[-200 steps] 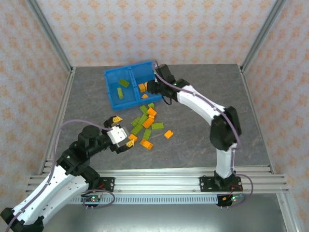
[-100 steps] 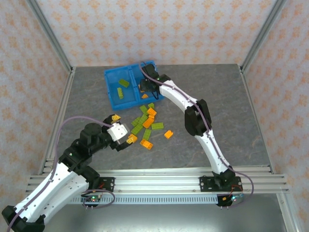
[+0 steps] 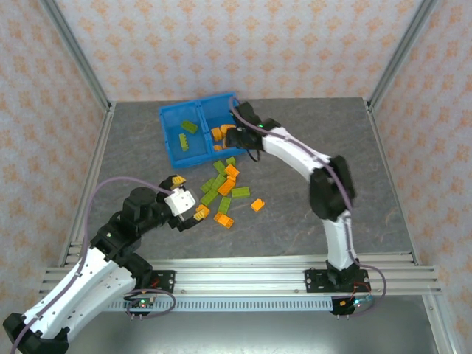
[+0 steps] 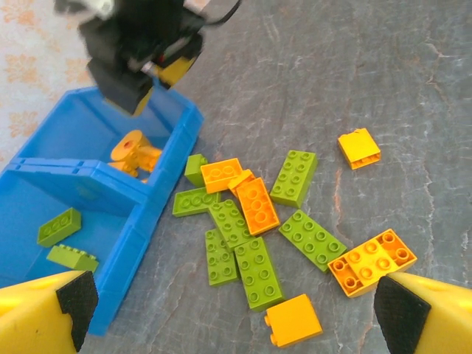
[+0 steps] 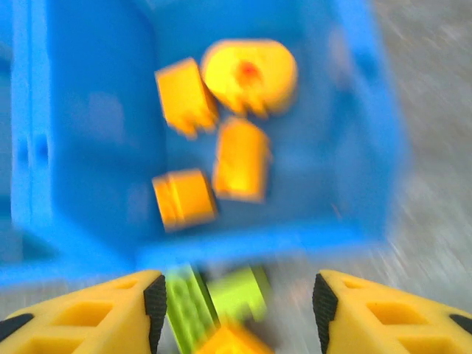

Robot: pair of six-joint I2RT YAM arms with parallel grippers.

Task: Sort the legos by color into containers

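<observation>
Over bin (image 3: 168,144), right compartment: right gripper (image 5: 236,295) parted, nothing between its fingers; four orange legos (image 5: 240,158) lie in the compartment below. Left compartment holds two green legos (image 4: 59,225). Mixed pile (image 3: 225,188) loose on table (image 3: 140,162); left gripper (image 4: 236,302) spread wide, empty, beside pile.

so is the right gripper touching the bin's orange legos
Apart. Right wrist view: right gripper, jaws open and empty, short of the orange legos in the bin.

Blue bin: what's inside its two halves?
Two green bricks lie in the left compartment; four orange pieces, one rounded, lie in the right compartment. In the overhead view the right arm covers part of that orange side, so more could sit beneath it.
</observation>
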